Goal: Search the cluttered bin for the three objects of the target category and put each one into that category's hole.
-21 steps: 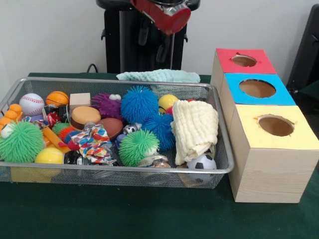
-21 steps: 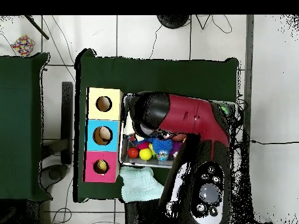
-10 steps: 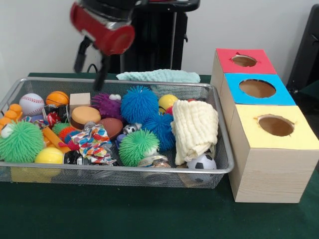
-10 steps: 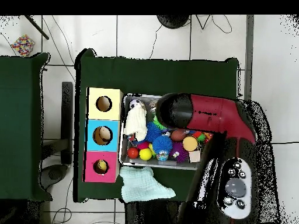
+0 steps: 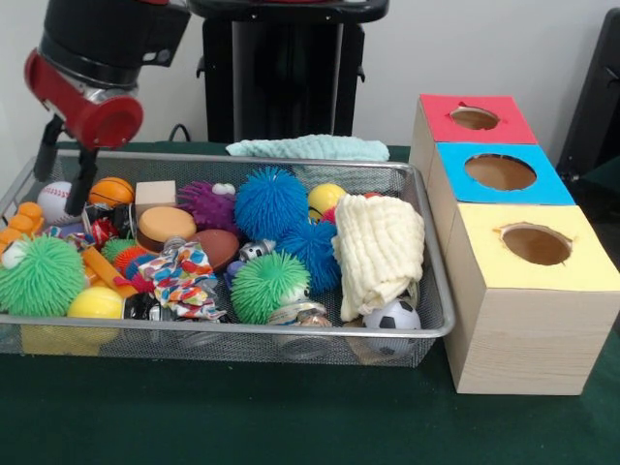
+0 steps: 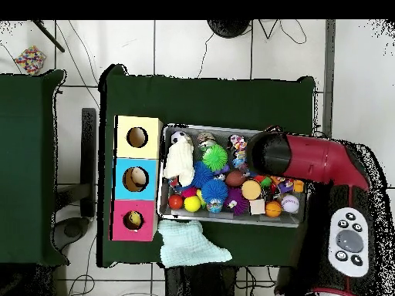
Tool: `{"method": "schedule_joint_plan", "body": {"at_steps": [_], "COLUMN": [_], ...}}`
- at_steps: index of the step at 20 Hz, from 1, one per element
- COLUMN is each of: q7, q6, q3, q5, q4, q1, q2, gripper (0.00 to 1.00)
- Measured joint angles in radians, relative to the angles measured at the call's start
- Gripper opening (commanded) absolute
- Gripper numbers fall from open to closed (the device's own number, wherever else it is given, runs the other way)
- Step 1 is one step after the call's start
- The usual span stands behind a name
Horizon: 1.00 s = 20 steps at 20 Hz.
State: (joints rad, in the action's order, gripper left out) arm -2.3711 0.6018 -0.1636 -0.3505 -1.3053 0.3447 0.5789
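A wire mesh bin (image 5: pixel 242 329) holds a jumble of toys. At its left end lie a baseball (image 5: pixel 61 201) and a small basketball (image 5: pixel 111 190). My gripper (image 5: pixel 63 174) hangs open high above the bin's left end, holding nothing. Further right are spiky balls in green (image 5: pixel 263 286), blue (image 5: pixel 270 203) and purple (image 5: pixel 206 205), a cream cloth (image 5: pixel 380 250) and a soccer ball (image 5: pixel 392 316). Three boxes with holes stand right of the bin: red (image 5: pixel 474 118), blue (image 5: pixel 500 171), yellow (image 5: pixel 536 244). In the overhead view the arm (image 6: pixel 301 158) hides the gripper; the baseball (image 6: pixel 290 203) shows beside it.
A teal cloth (image 5: pixel 308 147) lies on the table behind the bin. A big green spiky ball (image 5: pixel 41 276), a yellow ball (image 5: pixel 94 303), a wooden block (image 5: pixel 155 193) and a patterned rag (image 5: pixel 182 279) crowd the bin's left half.
The arm has swung from above the bin's back middle to its left end in the front view and come down a little. The toys have not moved.
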Motion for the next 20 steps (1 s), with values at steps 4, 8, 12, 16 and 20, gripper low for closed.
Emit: {"method": "schedule_joint_plan", "body": {"at_steps": [4, 8, 12, 16, 20], "q7": [0.008, 0.016, 0.021, 0.022, 0.022], "q6": [0.000, 0.000, 0.000, 0.000, 0.001], "q3": [0.031, 0.073, 0.107, 0.131, 0.152], "q5": [-0.031, -0.056, -0.074, -0.088, -0.085], "q4": [0.009, 0.022, 0.033, 0.042, 0.046], "q1": [0.043, 0.090, 0.121, 0.138, 0.142], "q2": [-0.015, -0.031, -0.045, -0.061, -0.083], "gripper": [1.00, 1.00, 1.00, 1.00, 1.00]}}
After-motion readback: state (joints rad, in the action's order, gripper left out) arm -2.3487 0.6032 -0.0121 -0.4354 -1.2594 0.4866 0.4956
